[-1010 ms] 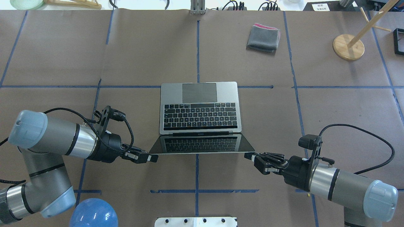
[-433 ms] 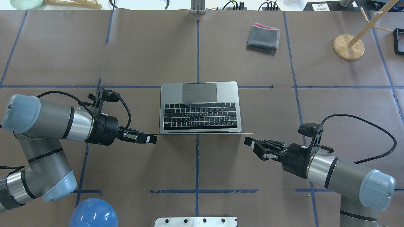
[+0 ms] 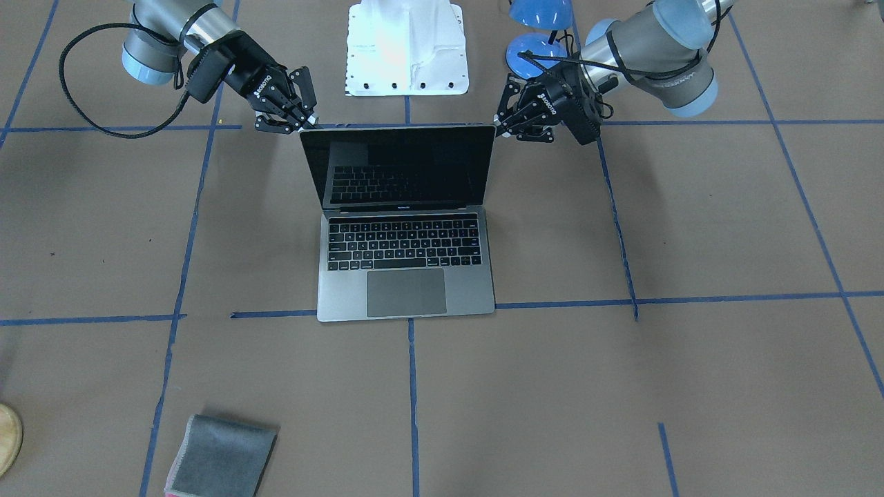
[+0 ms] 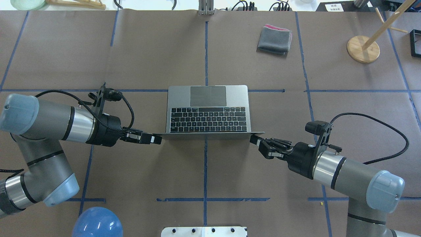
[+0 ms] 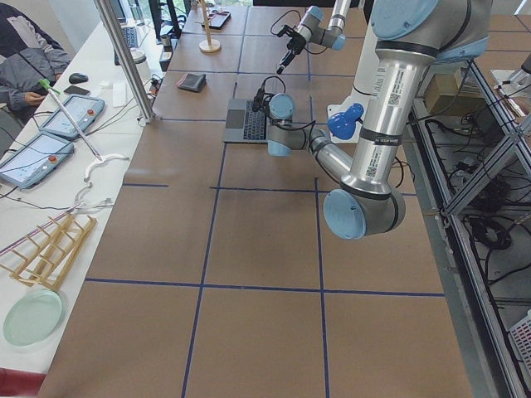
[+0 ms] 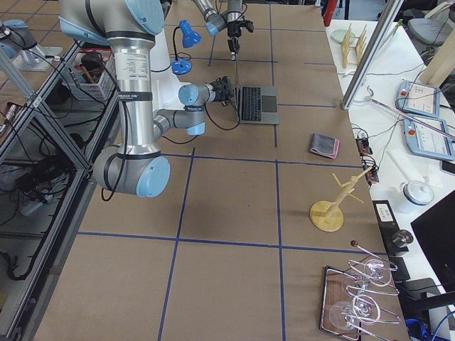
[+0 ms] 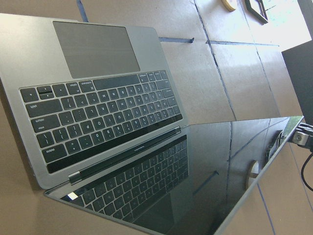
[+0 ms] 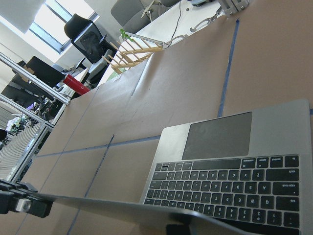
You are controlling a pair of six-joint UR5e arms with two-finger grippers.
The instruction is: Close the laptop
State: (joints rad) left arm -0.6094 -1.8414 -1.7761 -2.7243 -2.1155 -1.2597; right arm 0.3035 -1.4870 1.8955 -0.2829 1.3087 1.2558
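Observation:
The grey-silver laptop (image 4: pixel 209 113) lies open at the table's middle, trackpad away from me. Its lid (image 3: pixel 400 169) stands about upright, black screen facing away from me. My left gripper (image 4: pixel 157 139) is shut, its tip at the lid's upper left corner; it also shows in the front view (image 3: pixel 498 128). My right gripper (image 4: pixel 254 139) is shut, its tip at the lid's upper right corner (image 3: pixel 307 124). The left wrist view shows the glossy screen (image 7: pixel 195 186) and keyboard. The right wrist view shows the lid's top edge (image 8: pixel 122 208) above the keys.
A folded grey cloth (image 4: pixel 274 39) lies at the far right of centre. A wooden stand (image 4: pixel 362 48) is at the far right. A blue lamp (image 4: pixel 97 222) and the white robot base (image 4: pixel 204 231) are at the near edge.
The lid has swung up from leaning back toward me to about upright. Both grippers have moved forward along with its upper corners.

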